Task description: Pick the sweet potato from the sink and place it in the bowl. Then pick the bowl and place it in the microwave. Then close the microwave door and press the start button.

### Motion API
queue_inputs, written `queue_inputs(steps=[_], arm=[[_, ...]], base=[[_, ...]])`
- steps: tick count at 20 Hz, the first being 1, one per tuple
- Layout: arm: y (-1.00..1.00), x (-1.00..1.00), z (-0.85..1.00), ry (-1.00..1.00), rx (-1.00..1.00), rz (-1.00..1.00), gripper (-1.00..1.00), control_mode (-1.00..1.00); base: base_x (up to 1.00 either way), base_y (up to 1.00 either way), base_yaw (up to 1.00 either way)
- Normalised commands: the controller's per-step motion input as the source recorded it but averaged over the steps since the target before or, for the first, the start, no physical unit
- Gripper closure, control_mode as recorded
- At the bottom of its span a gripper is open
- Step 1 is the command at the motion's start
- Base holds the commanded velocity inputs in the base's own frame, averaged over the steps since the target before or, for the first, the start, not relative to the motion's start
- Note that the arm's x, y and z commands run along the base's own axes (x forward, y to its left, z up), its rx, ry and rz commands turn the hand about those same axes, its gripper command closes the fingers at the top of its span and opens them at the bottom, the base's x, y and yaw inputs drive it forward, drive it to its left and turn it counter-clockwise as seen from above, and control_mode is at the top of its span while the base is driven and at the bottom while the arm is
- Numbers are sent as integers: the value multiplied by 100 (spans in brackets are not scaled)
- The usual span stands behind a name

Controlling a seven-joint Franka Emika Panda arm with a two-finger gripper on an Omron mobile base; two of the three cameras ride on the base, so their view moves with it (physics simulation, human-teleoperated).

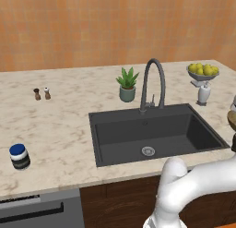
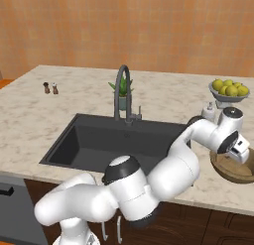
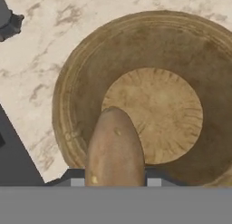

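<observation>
My gripper (image 2: 241, 151) is shut on the sweet potato (image 3: 114, 148), an orange-brown tapered root that sticks out from between the jaws. It hangs just above the near inner wall of the tan wooden bowl (image 3: 90, 73), which stands on the marble counter to the right of the sink (image 2: 109, 140). In the right base view the hand hovers over the bowl (image 2: 233, 170). In the left base view the black sink (image 1: 138, 130) and its arched faucet (image 1: 153, 81) sit mid-counter. The microwave and its door are out of view.
A grey bowl of yellow fruit (image 2: 229, 89) and a white bottle (image 1: 203, 93) stand behind the wooden bowl. A potted plant (image 1: 127, 84) stands behind the sink. Two shakers (image 1: 41, 93) and a blue-lidded jar (image 1: 20, 156) are on the left counter.
</observation>
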Motion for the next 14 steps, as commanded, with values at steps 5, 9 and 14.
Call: queue_inputs(steps=[5,9,14], arm=[[-39,33,-29,0,2,0,100,-100],[-35,26,-33,1,2,0,100,-100],[-4,10,-55,4,0,0,-100,-100]], base=[[0,0,0],[0,0,0],[0,0,0]])
